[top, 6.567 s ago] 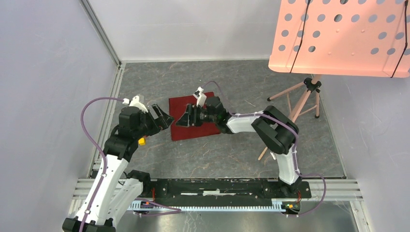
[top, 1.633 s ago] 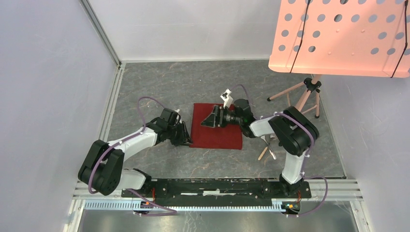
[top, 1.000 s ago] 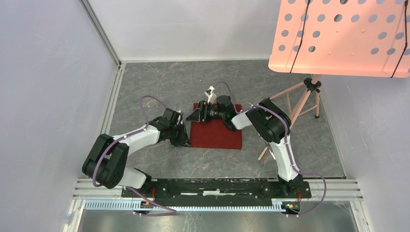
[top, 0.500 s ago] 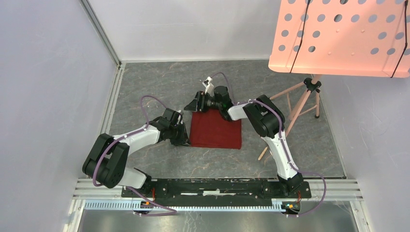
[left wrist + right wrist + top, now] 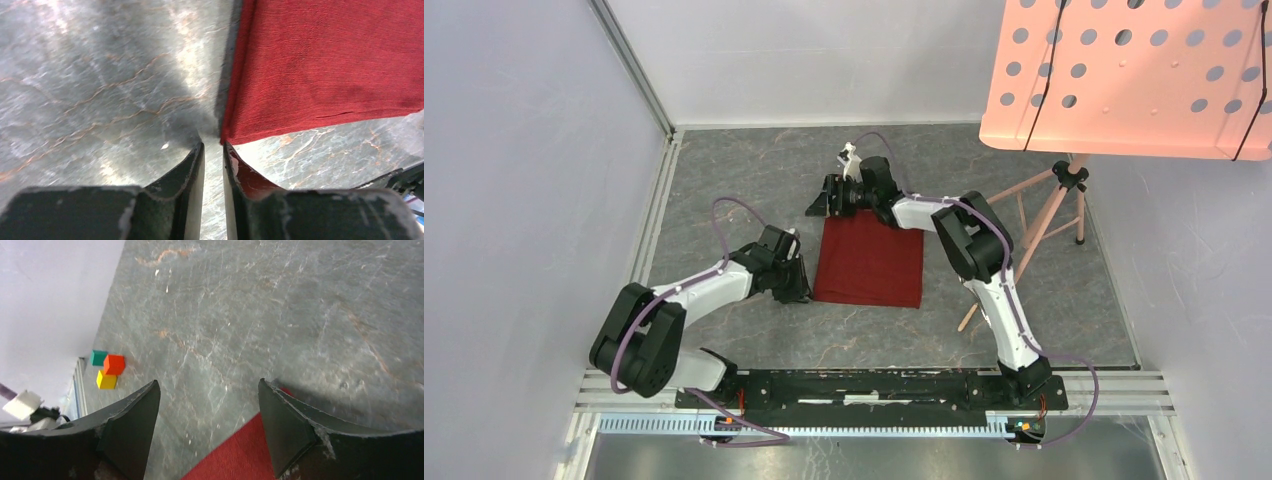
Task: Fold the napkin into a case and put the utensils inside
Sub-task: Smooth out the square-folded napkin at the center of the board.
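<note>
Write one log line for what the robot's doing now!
napkin: lying flat | left gripper: barely open at its near-left corner, empty | right gripper: open by its far-left corner

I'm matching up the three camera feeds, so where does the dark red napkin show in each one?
Top external: the napkin lies flat mid-table, between the two arms.
Left wrist: it fills the upper right, one corner just ahead of the left pincer.
Right wrist: only a red wedge at the bottom edge, below the right pincer.
Shared landmark: the grey veined table.
</note>
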`<state>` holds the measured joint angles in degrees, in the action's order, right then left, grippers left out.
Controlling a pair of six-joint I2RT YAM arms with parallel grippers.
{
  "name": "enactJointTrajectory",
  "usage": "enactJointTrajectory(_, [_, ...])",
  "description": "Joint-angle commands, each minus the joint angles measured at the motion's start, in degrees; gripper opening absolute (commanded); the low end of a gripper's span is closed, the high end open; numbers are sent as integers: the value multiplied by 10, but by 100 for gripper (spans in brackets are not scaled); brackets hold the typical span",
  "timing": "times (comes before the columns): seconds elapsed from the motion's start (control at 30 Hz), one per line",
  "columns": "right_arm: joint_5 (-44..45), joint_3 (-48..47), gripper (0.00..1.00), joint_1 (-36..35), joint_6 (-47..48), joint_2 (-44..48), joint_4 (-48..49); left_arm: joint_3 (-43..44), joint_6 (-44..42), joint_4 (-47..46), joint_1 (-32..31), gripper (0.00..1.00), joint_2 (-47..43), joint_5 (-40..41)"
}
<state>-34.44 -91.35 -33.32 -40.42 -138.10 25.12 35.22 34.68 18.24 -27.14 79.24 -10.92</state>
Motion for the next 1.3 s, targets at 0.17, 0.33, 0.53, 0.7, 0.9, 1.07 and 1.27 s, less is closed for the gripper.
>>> enactJointTrajectory(0.17, [9, 147, 80, 6, 149, 259, -153, 35, -10, 83, 0, 39, -87, 28])
enactJointTrajectory(0.33, [21, 318, 76, 8, 177, 378, -153, 66, 9, 34, 0, 58, -81, -47])
enactJointTrajectory(0.53, [62, 470, 64, 19, 211, 493, -174, 129, -18, 62, 0, 54, 6, -18])
enactJointTrajectory(0.7, [104, 545, 55, 55, 247, 571, -224, 121, -34, 60, -1, 58, 35, -5])
enactJointTrajectory(0.9, [138, 623, 51, 69, 239, 643, -249, 100, -35, 36, 0, 53, 42, -19])
enactJointTrajectory(1.07, [145, 656, 50, 80, 224, 658, -243, 96, -42, 32, 0, 50, 55, -26])
enactJointTrajectory(1.27, [125, 668, 37, 81, 208, 646, -218, 91, -49, 37, 1, 43, 51, -13])
